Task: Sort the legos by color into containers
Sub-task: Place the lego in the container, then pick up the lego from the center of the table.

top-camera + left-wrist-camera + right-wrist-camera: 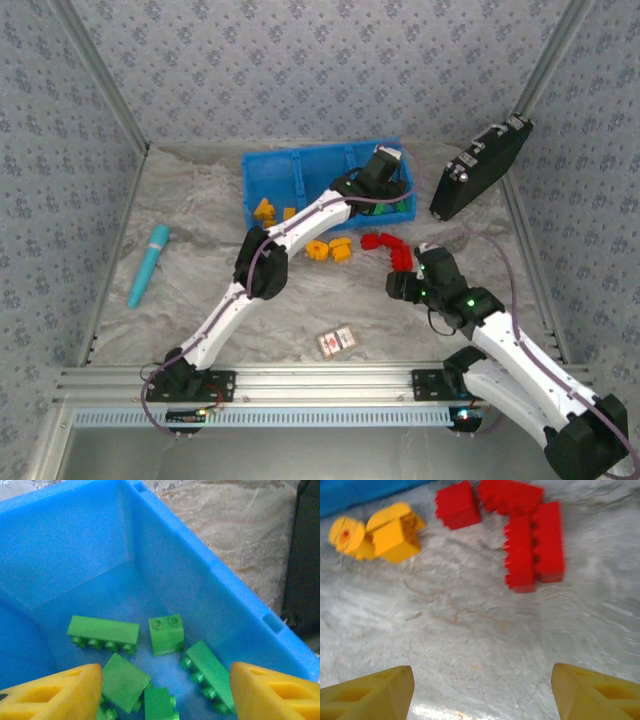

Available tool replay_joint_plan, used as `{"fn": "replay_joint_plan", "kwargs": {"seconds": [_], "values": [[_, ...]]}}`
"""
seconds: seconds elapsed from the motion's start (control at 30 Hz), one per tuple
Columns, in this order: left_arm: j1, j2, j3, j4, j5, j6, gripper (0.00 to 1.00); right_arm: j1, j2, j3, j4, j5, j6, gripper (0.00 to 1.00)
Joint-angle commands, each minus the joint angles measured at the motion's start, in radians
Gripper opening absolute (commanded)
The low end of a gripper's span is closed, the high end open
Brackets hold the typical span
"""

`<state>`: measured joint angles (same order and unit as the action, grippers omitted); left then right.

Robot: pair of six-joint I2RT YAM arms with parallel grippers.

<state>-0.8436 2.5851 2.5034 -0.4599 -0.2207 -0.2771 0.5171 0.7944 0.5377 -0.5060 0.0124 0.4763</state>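
Left hand (165, 695): hanging over the right-end compartment of the blue bin (225, 580), fingers spread wide, gripping nothing.
Green bricks (166, 634): lying loose on that compartment's floor.
Right hand (482, 695): hovering low over the worktop (470, 630) and gaping wide, empty.
Red bricks (532, 545): sitting clustered on the worktop just beyond the right hand, outside the bin.
Yellow bricks (385, 532): resting beside the red ones. More are lying in the bin's left-end compartment.
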Motion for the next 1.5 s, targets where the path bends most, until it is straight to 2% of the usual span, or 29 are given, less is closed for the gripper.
{"fn": "replay_joint_plan", "kwargs": {"seconds": [0.0, 0.1, 0.2, 0.4, 0.47, 0.53, 0.63, 0.77, 0.97, 1.17, 1.47], "values": [[0.016, -0.198, -0.046, -0.061, 0.037, 0.071, 0.70, 0.083, 0.051, 0.070, 0.046, -0.066, -0.172, 0.74], [0.047, -0.377, -0.222, -0.054, 0.069, 0.104, 0.72, 0.101, 0.062, 0.053, 0.159, -0.152, -0.190, 0.74], [0.109, -0.582, -0.446, -0.039, 0.100, 0.106, 0.77, 0.123, 0.128, 0.102, 0.174, -0.130, -0.213, 0.76], [0.294, -1.044, -0.974, 0.060, 0.173, 0.069, 0.85, 0.210, 0.456, 0.341, 0.100, -0.128, -0.363, 0.77], [0.360, -1.195, -1.102, 0.047, 0.167, 0.071, 0.87, 0.216, 0.584, 0.440, 0.067, -0.151, -0.383, 0.85], [0.423, -1.317, -1.171, -0.009, 0.165, 0.078, 0.88, 0.217, 0.700, 0.537, 0.027, -0.187, -0.401, 0.99], [0.488, -1.495, -1.242, -0.094, 0.159, 0.082, 0.89, 0.233, 0.848, 0.685, -0.026, -0.195, -0.425, 0.99], [0.515, -1.685, -1.313, -0.155, 0.120, 0.076, 0.93, 0.247, 0.992, 0.836, -0.082, -0.165, -0.430, 0.99], [0.524, -1.810, -1.377, -0.214, 0.112, 0.128, 0.97, 0.289, 1.148, 1.006, -0.178, -0.056, -0.440, 0.99], [0.526, -1.888, -1.451, -0.273, 0.095, 0.178, 1.00, 0.313, 1.244, 1.092, -0.231, 0.069, -0.415, 0.99], [0.532, -1.841, -1.473, -0.315, 0.085, 0.207, 1.00, 0.308, 1.279, 1.094, -0.239, 0.148, -0.409, 0.99]]}}
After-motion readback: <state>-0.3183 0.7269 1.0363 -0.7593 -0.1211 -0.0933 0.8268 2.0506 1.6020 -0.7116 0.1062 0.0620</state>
